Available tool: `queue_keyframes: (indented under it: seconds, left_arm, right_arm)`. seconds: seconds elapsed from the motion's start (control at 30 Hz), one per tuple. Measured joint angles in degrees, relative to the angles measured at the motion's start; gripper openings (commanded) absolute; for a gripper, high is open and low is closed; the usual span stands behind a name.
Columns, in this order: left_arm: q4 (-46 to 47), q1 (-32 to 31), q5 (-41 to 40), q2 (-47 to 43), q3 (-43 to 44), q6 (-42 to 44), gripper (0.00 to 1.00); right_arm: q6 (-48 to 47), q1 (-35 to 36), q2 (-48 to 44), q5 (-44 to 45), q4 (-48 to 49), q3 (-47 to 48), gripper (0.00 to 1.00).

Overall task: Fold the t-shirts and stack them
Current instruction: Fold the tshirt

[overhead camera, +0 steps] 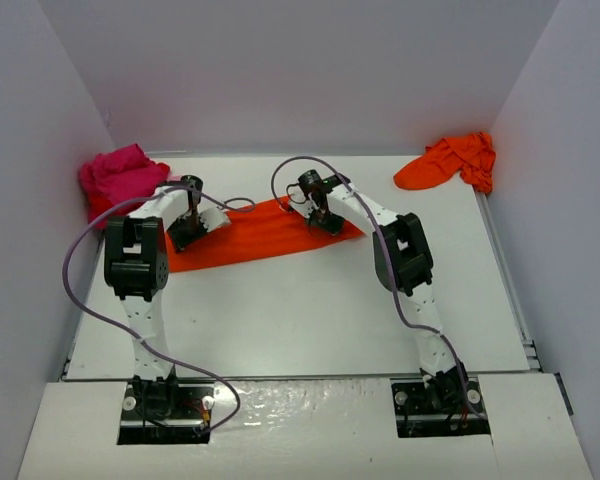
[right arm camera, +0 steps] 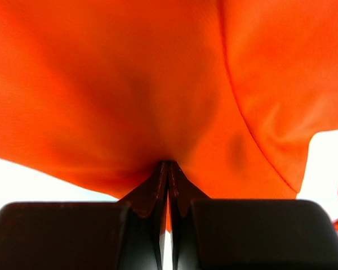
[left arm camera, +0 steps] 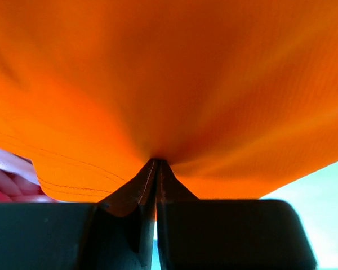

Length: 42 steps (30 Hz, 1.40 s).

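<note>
Top external: white table (overhead camera: pixel 310 320), pale walls (overhead camera: pixel 300 70); left gripper (left arm camera: pixel 156 162), right gripper (right arm camera: pixel 168 164) pinch orange t-shirt (overhead camera: pixel 255 236)

The left arm (overhead camera: pixel 136 262) is raised from its base and bent sharply at the elbow, with the forearm angled toward the left end of the orange t-shirt (overhead camera: pixel 255 235). The left gripper (overhead camera: pixel 184 236) is pointed down onto that end. Its fingers (left arm camera: pixel 136 188) are pressed together on a pinch of the cloth. The right arm (overhead camera: pixel 404 256) is bent in a mirrored pose, its forearm stretched toward the right end of the shirt. The right gripper (overhead camera: pixel 326 222) is set on that end, and its fingers (right arm camera: pixel 152 188) are likewise clamped tight on a pinch of the fabric.
</note>
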Motion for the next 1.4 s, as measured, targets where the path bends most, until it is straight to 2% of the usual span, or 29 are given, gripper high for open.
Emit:
queue_keyframes:
  seconds: [0.13, 0.27, 0.4, 0.57, 0.77, 0.9, 1.0, 1.17, 1.27, 1.4]
  left_arm:
    - [-2.5, -0.3, -2.8, 0.0, -1.2, 2.4, 0.00]
    - [-4.4, -3.0, -5.9, -0.3, -3.2, 3.8, 0.00]
    - [-7.3, -9.3, -8.3, -1.4, -6.6, 4.4, 0.00]
    - [-12.8, -20.2, -8.8, -1.4, -8.7, 3.6, 0.00]
    - [-18.6, -33.8, 0.1, 0.5, -2.8, 0.4, 0.00]
    - [-18.0, -38.5, 6.3, 0.2, 4.1, -2.6, 0.00]
    - [-15.0, -39.2, 8.5, -2.3, 6.1, -5.4, 0.00]
    - [-12.6, -37.4, 7.1, -11.3, 6.2, -7.3, 0.00]
    - [-10.4, -34.0, 5.3, -18.0, 3.2, -7.3, 0.00]
    - [-8.0, -25.9, 1.0, -23.0, -2.5, -6.4, 0.00]
  right_arm:
    - [-0.8, -2.0, 2.5, 2.9, -1.7, 3.2, 0.00]
    - [-2.2, -3.7, 7.3, 6.3, -3.3, 10.8, 0.00]
    - [-4.2, -4.5, 12.0, 10.3, -1.2, 17.6, 0.00]
    - [-7.3, -5.1, 13.5, 13.9, 4.7, 18.3, 0.00]
    - [-8.2, -5.6, 12.5, 15.3, 12.7, 14.7, 0.00]
    - [-7.1, -5.9, 8.8, 15.2, 15.3, 9.3, 0.01]
    - [-5.8, -5.9, 4.8, 16.0, 16.2, 6.0, 0.05]
    - [-3.7, -5.8, -5.2, 21.3, 19.2, 5.0, 0.09]
    - [-3.2, -5.7, -13.4, 23.9, 21.5, 2.6, 0.09]
    - [-2.6, -5.7, -25.0, 26.1, 24.1, -5.6, 0.04]
